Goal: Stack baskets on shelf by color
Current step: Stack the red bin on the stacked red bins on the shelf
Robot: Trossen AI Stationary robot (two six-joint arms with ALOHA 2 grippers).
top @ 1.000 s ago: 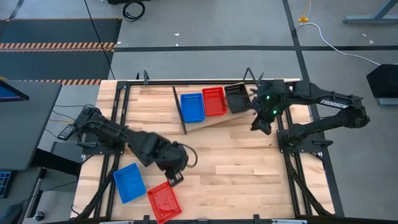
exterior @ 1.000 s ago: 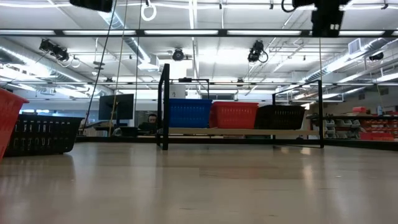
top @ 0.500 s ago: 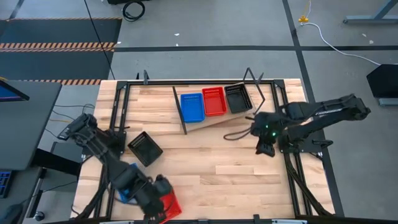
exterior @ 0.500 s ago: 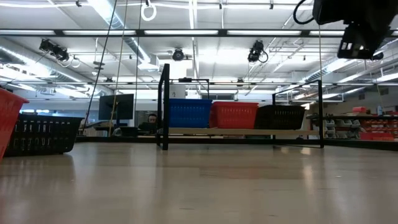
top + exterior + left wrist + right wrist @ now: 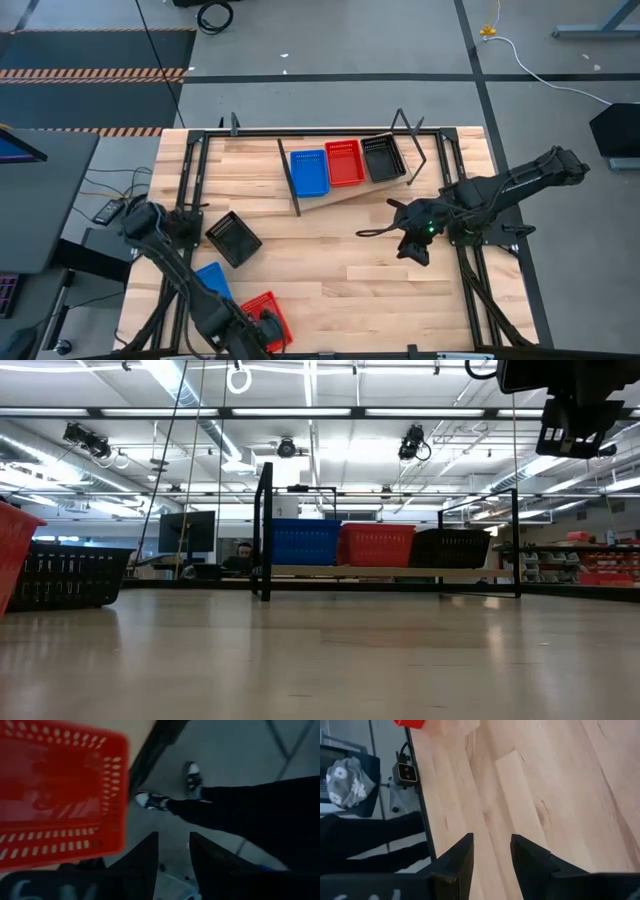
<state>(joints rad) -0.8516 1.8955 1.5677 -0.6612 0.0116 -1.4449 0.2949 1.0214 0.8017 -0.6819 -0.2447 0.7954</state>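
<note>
The slanted wooden shelf stands at the table's far middle and holds a blue basket, a red basket and a black basket side by side; they also show in the low view. A loose black basket, a blue basket and a red basket rest on the table at the near left. My left gripper is open and empty at the near edge, beside the red basket. My right gripper is open and empty above bare table, right of centre.
Black metal frame rails run along the table's left and right sides. A person's legs and shoes stand just beyond the near edge. Bare wood lies between the shelf and the near edge.
My left gripper has swung from the table's middle toward the near edge, ending beside the red basket; this uncovers the loose black basket. My right gripper has come away from the shelf's right end, toward the near edge and a little left. No basket has moved.
</note>
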